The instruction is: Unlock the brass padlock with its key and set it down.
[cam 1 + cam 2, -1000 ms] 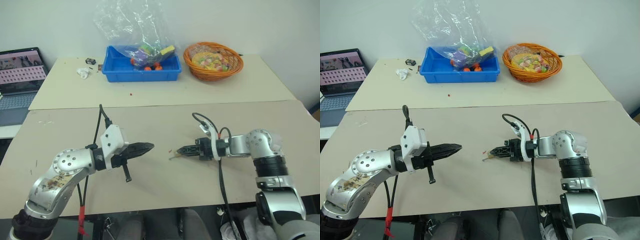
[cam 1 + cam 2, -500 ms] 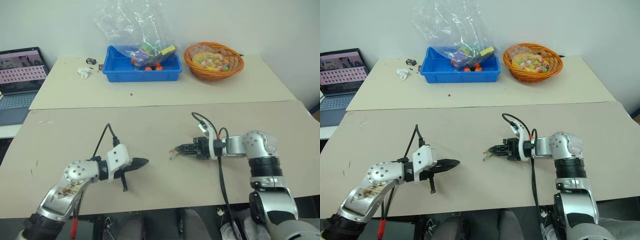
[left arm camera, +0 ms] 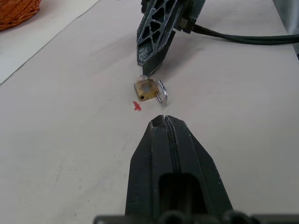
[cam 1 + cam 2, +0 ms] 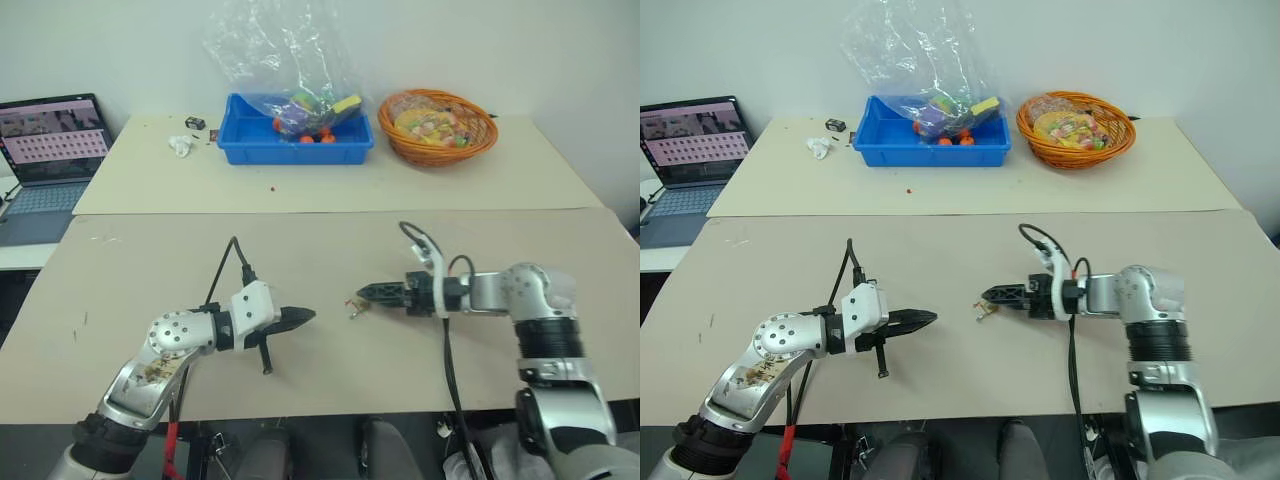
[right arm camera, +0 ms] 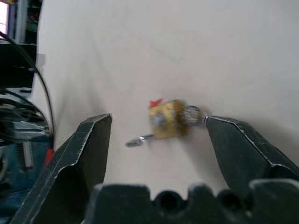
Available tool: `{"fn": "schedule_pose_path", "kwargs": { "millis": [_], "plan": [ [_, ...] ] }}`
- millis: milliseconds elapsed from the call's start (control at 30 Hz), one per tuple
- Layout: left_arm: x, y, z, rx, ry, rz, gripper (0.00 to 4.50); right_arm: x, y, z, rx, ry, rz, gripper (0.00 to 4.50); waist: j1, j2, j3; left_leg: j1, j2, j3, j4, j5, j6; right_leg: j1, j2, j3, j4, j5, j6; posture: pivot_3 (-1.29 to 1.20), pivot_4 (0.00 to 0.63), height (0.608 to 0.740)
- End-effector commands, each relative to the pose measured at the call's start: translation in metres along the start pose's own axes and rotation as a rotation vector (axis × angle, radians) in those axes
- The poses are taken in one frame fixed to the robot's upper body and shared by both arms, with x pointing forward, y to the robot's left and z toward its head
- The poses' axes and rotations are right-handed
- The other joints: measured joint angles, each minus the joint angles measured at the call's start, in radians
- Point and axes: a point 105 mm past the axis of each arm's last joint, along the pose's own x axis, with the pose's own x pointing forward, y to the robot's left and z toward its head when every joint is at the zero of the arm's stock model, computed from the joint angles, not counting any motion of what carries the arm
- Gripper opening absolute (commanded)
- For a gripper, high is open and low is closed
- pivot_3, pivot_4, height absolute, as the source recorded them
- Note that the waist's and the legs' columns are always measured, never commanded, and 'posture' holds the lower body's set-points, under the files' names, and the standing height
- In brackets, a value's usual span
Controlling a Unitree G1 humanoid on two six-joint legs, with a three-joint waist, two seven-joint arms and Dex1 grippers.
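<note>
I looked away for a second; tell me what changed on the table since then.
The right gripper opened its jaws and let go of the brass padlock, which now lies on the table with the key sticking out. The left gripper sank lower, jaws shut. The blue bin and basket stayed put.
</note>
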Motion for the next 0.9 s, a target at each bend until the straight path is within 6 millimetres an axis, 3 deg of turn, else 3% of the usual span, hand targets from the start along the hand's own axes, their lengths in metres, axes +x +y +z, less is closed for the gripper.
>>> {"fn": "schedule_pose_path", "kwargs": {
  "millis": [33, 100, 200, 300, 567, 667, 900],
  "plan": [
    [0.0, 0.003, 0.005, 0.026, -0.011, 0.011, 0.0, -0.028, -0.038, -0.001, -0.081, -0.034, -0.234, 3.99, 0.003, 0.0, 0.0, 0.004, 0.0, 0.0, -0.001, 0.0, 0.0, 0.005, 0.0, -0.001, -0.003, 0.0, 0.001, 0.0, 0.15, 0.728],
    [0.0, 0.004, 0.005, 0.022, -0.013, 0.017, 0.0, -0.04, -0.041, 0.006, -0.179, -0.072, -0.286, 3.99, 0.004, 0.0, 0.0, 0.009, 0.001, 0.0, -0.001, 0.0, 0.001, 0.011, 0.0, -0.001, -0.006, -0.003, 0.004, 0.0, 0.15, 0.728],
    [0.001, 0.007, 0.006, 0.006, -0.018, 0.03, 0.0, -0.047, -0.016, 0.018, -0.467, -0.177, -0.218, 3.99, 0.006, 0.0, 0.0, 0.008, 0.001, 0.0, -0.001, 0.0, 0.001, 0.011, 0.001, -0.001, -0.009, -0.005, 0.008, 0.0, 0.15, 0.728],
    [0.002, 0.006, 0.006, -0.006, -0.023, 0.023, 0.0, -0.047, 0.002, 0.016, -0.669, -0.24, -0.147, 3.99, -0.005, 0.0, 0.0, 0.007, 0.002, 0.0, -0.002, 0.0, 0.001, 0.009, 0.001, 0.0, -0.01, -0.004, 0.006, 0.0, 0.15, 0.728],
    [0.005, 0.011, 0.007, -0.052, -0.032, 0.03, 0.0, -0.04, 0.039, 0.003, -0.869, -0.287, 0.059, 3.99, -0.017, 0.0, 0.001, 0.007, 0.003, 0.001, -0.003, -0.001, 0.001, 0.008, 0.003, 0.001, -0.01, -0.001, 0.002, 0.0, 0.15, 0.728],
    [0.006, 0.012, 0.006, -0.06, -0.03, 0.029, 0.0, -0.037, 0.037, -0.009, -0.91, -0.225, 0.081, 3.99, -0.015, 0.0, 0.001, 0.007, 0.003, 0.001, -0.003, -0.001, 0.001, 0.008, 0.003, 0.001, -0.01, -0.001, 0.002, 0.0, 0.15, 0.728],
    [0.005, 0.013, 0.008, -0.037, -0.038, 0.019, 0.0, -0.036, 0.029, -0.008, -0.894, -0.213, 0.071, 3.99, -0.013, 0.0, 0.001, 0.007, 0.003, 0.0, -0.003, -0.001, 0.001, 0.008, 0.002, 0.001, -0.01, -0.001, 0.002, 0.0, 0.15, 0.728]
  ]
}}
